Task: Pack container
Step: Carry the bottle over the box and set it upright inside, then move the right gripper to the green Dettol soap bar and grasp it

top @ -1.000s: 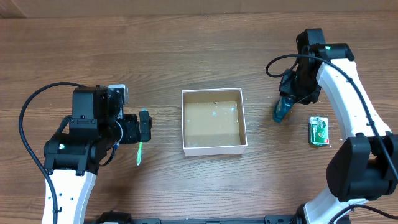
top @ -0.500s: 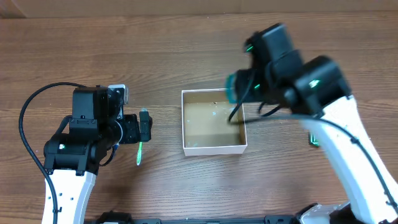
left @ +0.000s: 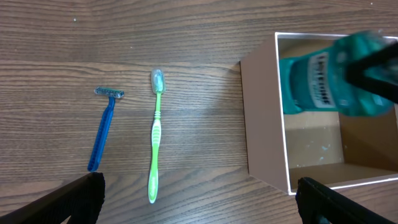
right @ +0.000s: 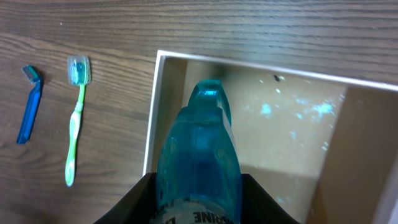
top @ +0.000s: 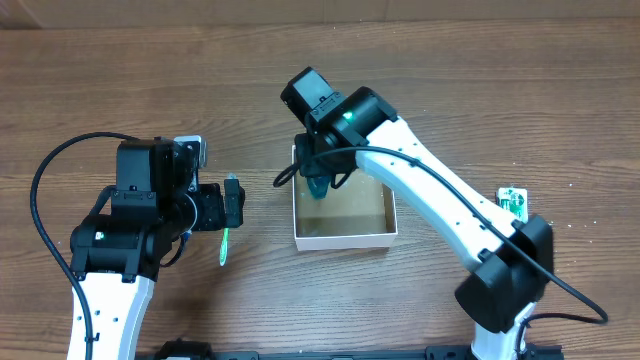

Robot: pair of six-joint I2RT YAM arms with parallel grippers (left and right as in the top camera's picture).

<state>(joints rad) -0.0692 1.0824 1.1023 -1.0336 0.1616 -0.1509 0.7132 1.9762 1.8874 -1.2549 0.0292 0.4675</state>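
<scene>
The container [top: 345, 240] sits mid-table [top: 450, 80], its brown floor bare. The right gripper [right: 199, 208] clamps a teal bottle [top: 317, 186] over the container's left half; whether the bottle touches the floor I cannot tell. To the left, a toothbrush [left: 155, 134] and razor [left: 102, 130] lie side by side below the left gripper [top: 232, 205], whose jaws are spread wide and hold nothing.

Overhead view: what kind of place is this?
Probably a robot manipulation test bench, not a home: wood-grain table, toothbrush and razor laid side by side, right gripper holding a teal bottle at the container.
</scene>
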